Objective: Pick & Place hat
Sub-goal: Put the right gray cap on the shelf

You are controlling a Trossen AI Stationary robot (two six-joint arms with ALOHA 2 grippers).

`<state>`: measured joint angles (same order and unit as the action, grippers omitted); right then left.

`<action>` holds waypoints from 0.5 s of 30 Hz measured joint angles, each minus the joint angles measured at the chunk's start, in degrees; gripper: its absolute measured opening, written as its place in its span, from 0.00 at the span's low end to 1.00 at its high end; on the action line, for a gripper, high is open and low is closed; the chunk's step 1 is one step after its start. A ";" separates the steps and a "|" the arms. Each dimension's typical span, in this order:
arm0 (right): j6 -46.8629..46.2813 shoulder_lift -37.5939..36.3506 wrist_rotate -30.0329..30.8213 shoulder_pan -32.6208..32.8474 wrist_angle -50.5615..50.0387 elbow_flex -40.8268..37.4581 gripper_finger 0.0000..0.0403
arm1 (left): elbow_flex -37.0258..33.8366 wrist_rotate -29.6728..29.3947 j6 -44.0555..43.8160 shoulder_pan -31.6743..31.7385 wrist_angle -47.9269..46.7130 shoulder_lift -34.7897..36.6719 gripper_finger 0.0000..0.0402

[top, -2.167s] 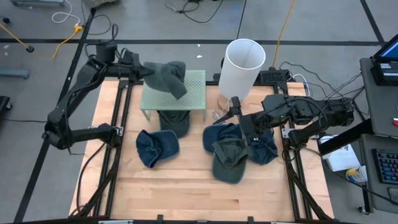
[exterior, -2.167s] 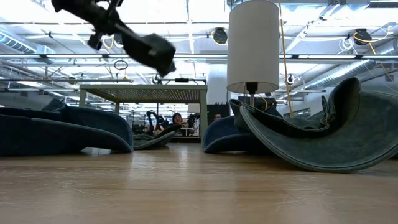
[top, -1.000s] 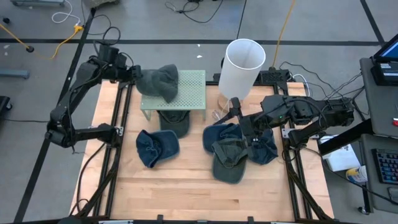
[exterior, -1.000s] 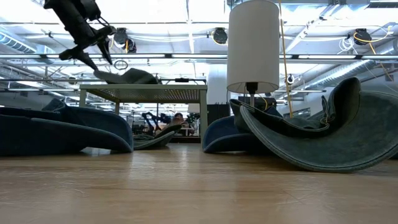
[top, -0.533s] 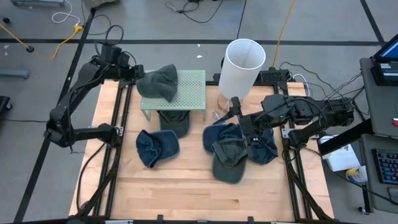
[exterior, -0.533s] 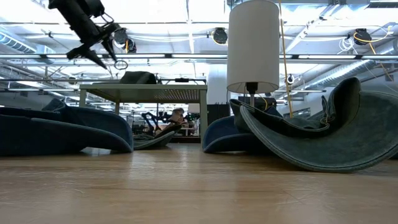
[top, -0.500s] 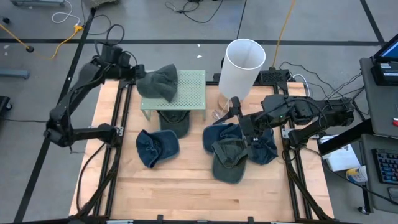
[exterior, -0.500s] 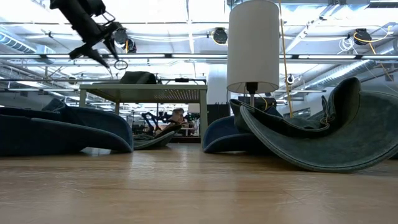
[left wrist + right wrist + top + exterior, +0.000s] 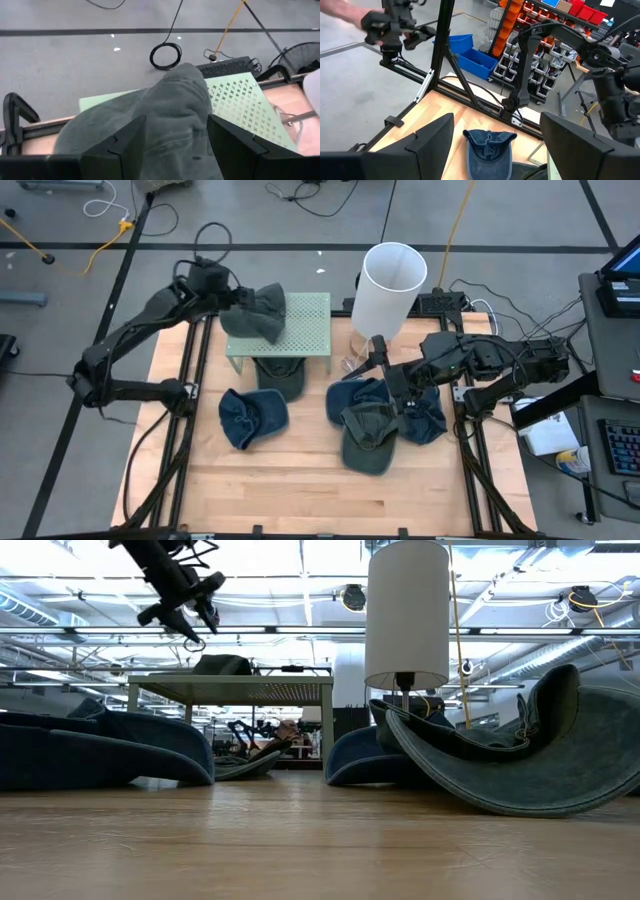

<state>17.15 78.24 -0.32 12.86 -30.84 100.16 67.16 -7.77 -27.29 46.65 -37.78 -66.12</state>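
A grey-green hat (image 9: 256, 311) lies on the left part of the pale green perforated stand (image 9: 310, 330) at the table's far side. In the low view it shows as a lump (image 9: 222, 664) on the stand's top (image 9: 280, 690). My left gripper (image 9: 232, 299) hangs open just left of the hat and above it (image 9: 195, 623). In the left wrist view the hat (image 9: 175, 110) shows between and beyond the spread fingers (image 9: 131, 145). My right gripper (image 9: 385, 372) waits open above the hats at the right, nothing between its fingers (image 9: 432, 145).
A dark green hat (image 9: 280, 375) lies under the stand, a dark blue one (image 9: 252, 418) in front of it. Blue and green hats (image 9: 370, 438) are piled at the right. A tall white cylinder (image 9: 390, 285) stands at the far right. Bare wood lies along the near edge.
My left gripper has let go of the hat on the stand, moved a little, and has rolled as it went. It is now open above the stand. The hat's near flap has sunk and the hat now rests as a lump.
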 joint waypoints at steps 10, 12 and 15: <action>-1.93 0.00 0.00 0.00 0.17 0.00 0.71 | 0.00 -6.10 -1.76 -6.61 0.62 -7.67 0.53; -1.92 0.00 0.00 0.00 0.16 0.00 0.71 | 0.00 -6.69 -2.27 -7.52 0.06 -8.04 0.53; -1.64 0.00 0.02 0.00 0.17 0.00 0.71 | 0.00 -6.91 -2.73 -9.06 -1.28 -8.07 0.53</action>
<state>15.51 78.24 -0.30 12.86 -30.67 100.16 67.16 -14.68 -30.02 37.60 -39.06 -74.19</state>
